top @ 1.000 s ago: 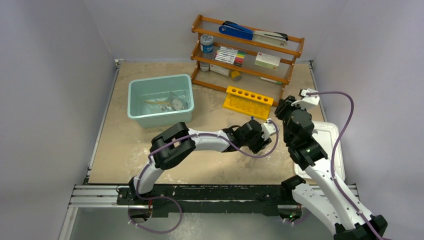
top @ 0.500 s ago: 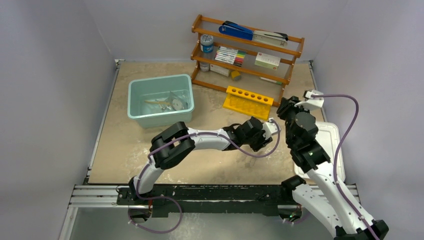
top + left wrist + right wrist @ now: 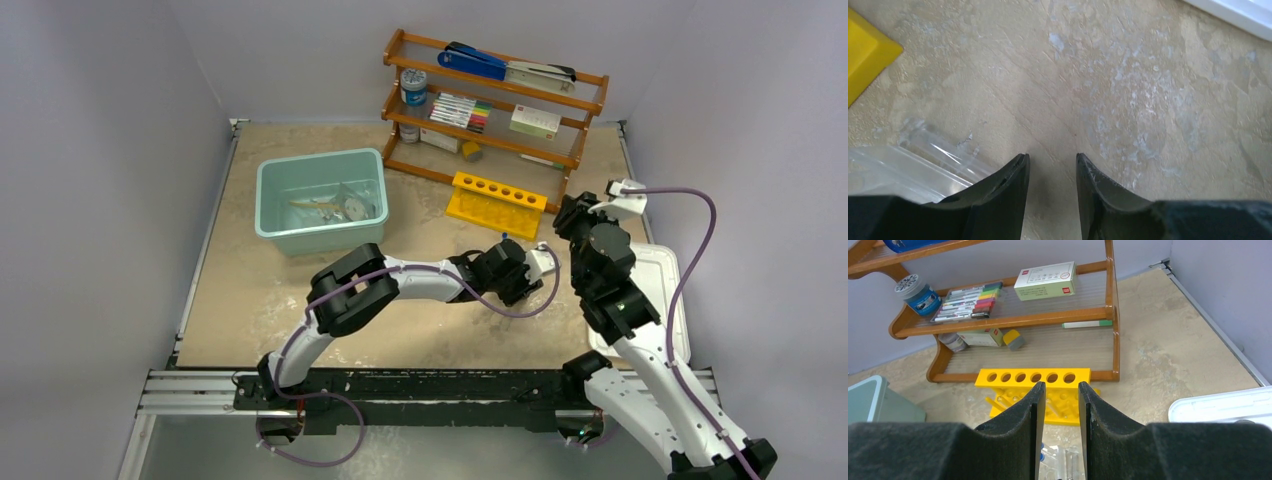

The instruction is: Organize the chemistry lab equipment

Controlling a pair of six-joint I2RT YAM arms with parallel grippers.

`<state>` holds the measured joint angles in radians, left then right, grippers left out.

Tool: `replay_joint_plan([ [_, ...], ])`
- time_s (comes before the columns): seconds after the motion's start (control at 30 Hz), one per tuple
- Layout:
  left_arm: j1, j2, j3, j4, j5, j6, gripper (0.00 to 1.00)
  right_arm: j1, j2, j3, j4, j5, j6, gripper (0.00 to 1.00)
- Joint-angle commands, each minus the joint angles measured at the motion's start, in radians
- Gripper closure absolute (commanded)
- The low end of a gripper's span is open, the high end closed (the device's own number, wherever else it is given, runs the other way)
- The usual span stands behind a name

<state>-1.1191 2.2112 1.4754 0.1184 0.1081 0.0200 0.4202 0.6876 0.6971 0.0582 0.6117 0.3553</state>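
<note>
Beneath left end effector, clear items (image 3: 1055, 460) half-hidden

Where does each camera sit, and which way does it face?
Top external: fixed above and behind the arms, looking down on the tan table; left arm and right arm both show.
Left wrist: on the left arm, facing down at the tabletop; dark left fingers along the bottom.
Right wrist: on the right arm, facing forward at the brown wooden shelf; dark right fingers along the bottom.
Shared: the yellow holed test-tube rack appears in all three views.
</note>
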Motion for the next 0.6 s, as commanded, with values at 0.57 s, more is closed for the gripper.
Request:
replay_joint_plan([
  [0.57, 0.012, -0.105, 0.060, 0.043, -0.010, -0.126, 0.64, 0.000, 0.015, 0.026, 0.037, 0.028, 0.009, 0.67],
])
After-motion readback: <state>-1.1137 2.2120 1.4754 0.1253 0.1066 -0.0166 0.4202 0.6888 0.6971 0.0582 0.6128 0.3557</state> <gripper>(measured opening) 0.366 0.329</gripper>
